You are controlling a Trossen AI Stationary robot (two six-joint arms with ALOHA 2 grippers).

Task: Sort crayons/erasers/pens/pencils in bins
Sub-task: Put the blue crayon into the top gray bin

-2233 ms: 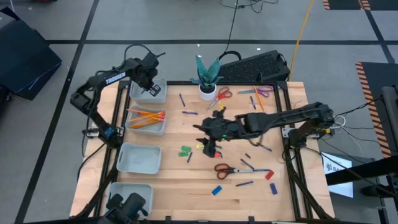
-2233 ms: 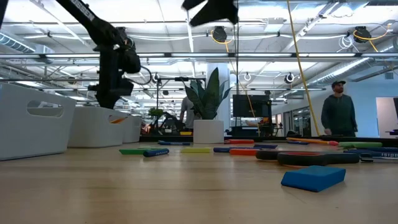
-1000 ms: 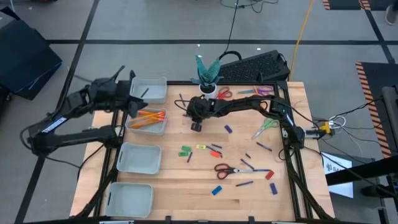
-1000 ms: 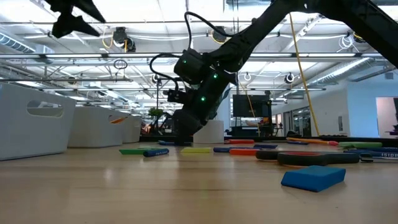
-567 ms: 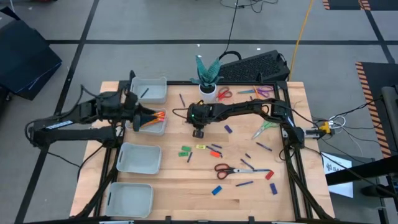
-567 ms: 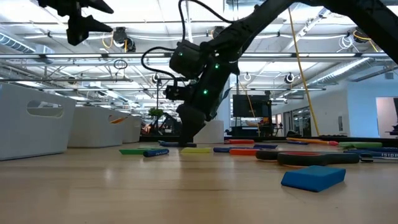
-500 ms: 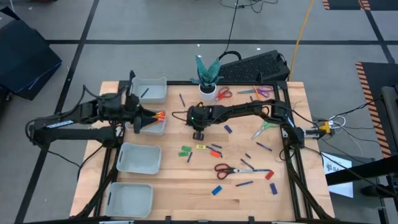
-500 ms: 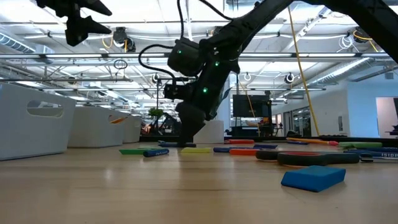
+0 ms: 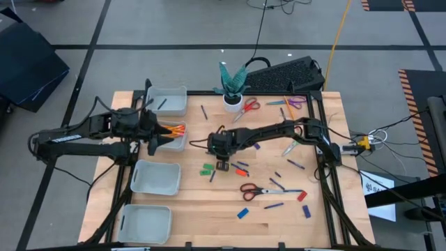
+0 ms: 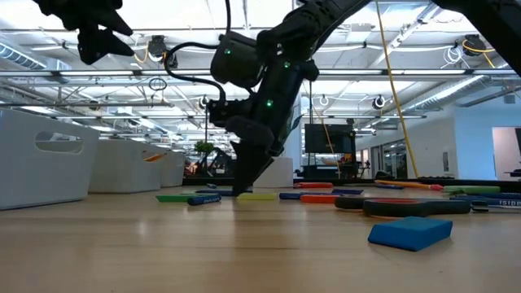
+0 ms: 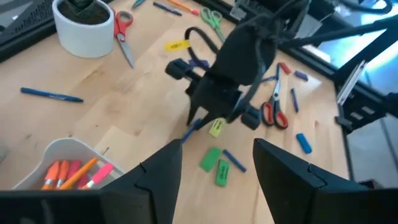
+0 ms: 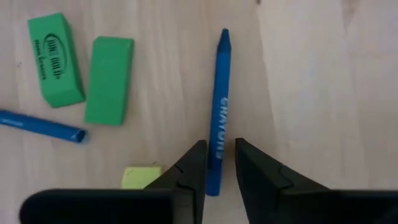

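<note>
Right end effector [image 12: 216, 163] hangs low over the table [image 9: 209, 223], fingers narrowly parted astride a blue crayon [image 12: 217, 112] lying flat; the crayon's near end is visible between the fingers, but contact is unclear. Two green erasers [image 12: 81, 74] lie nearby. Half a second ago it hovered farther back. Left end effector [image 9: 155, 132], fingers spread, waits over the bin [image 9: 175, 145] holding orange pencils [image 9: 174, 130].

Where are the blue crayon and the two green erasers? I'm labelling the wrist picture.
blue crayon [image 12: 219, 112]: right wrist view, mid-shaft, at its lettering.
two green erasers [image 12: 109, 79]: right wrist view, middle of the plain one's top face.
</note>
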